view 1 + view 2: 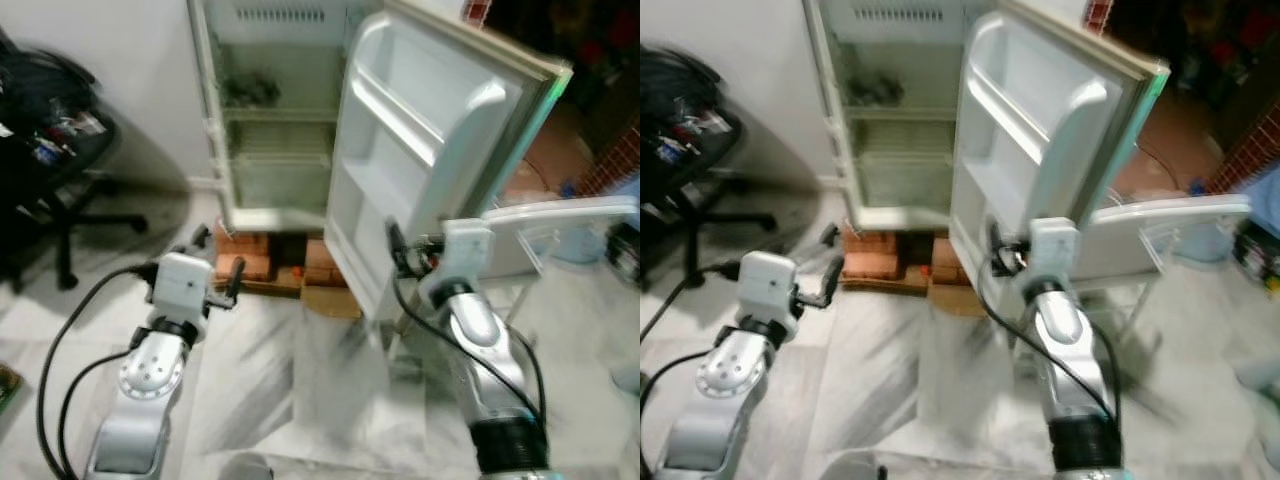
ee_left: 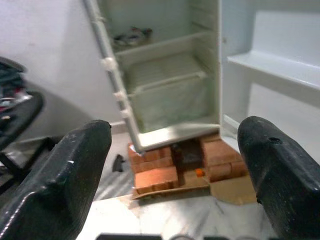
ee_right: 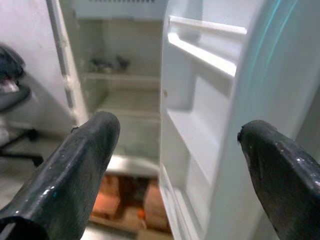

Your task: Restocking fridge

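A small white fridge [image 1: 275, 110] stands open on a stack of bricks [image 1: 250, 258]. Its door [image 1: 430, 130] is swung out toward the right, and the door shelves [image 3: 200, 130] are bare. Some dark items [image 1: 250, 90] lie on an upper shelf, above a clear drawer [image 2: 167, 97]. My left gripper [image 1: 218, 258] is held open and empty in front of the fridge's lower left corner, well short of it. My right gripper [image 1: 398, 250] is also open and empty, close to the lower inner side of the door.
A black office chair [image 1: 50, 150] loaded with clutter stands at the left by the white wall. A white folding rack [image 1: 560, 215] stands just right of the door. A piece of cardboard [image 1: 330, 300] lies by the bricks. The pale floor stretches in front.
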`<state>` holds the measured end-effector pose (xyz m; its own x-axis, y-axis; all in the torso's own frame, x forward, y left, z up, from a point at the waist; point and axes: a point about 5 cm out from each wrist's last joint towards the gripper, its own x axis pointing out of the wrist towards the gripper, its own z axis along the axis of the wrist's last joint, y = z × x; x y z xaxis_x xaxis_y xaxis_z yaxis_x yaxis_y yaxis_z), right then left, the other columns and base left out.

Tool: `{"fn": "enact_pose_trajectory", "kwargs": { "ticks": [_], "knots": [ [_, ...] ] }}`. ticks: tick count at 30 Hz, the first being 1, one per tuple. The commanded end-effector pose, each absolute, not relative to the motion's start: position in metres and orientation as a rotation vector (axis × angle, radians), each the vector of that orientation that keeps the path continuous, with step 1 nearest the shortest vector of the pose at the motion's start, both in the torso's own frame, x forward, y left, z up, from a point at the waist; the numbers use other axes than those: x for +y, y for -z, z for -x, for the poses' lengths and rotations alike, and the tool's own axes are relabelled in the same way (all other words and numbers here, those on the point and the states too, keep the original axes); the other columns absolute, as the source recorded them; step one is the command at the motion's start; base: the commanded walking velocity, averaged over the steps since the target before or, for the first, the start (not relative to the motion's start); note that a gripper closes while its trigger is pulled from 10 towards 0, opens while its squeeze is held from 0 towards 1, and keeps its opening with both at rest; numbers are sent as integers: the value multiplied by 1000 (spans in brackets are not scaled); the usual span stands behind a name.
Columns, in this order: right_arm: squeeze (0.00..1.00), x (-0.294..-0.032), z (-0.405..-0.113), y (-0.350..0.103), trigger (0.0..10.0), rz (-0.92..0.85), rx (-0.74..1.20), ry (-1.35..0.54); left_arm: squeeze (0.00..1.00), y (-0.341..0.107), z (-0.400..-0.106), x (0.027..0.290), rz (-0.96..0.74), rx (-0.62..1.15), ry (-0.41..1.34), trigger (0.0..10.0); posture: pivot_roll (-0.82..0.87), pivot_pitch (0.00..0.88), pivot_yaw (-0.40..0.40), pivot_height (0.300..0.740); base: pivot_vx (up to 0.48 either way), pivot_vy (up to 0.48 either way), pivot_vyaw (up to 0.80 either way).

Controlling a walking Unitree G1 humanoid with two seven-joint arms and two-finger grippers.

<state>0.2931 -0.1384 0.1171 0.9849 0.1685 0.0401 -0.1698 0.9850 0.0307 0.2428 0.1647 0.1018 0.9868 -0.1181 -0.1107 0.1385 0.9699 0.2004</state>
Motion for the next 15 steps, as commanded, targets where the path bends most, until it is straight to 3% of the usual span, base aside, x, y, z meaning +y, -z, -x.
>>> {"fn": "enact_pose_trajectory", "kwargs": {
  "ticks": [1,8,15],
  "knots": [
    [0,-157,-292,-115,10000,-15,-34,-117,0,-108,-245,153,-191,68,169,10000,127,0,-36,740,469,0,0],
    [0,-155,-293,-116,10000,-21,-39,-118,0,-107,-245,152,-207,74,165,10000,128,0,-37,740,461,0,0],
    [0,-155,-292,-114,10000,-21,-36,-119,0,-103,-242,150,-184,102,168,10000,133,0,-38,740,35,0,0]
  ]
}}
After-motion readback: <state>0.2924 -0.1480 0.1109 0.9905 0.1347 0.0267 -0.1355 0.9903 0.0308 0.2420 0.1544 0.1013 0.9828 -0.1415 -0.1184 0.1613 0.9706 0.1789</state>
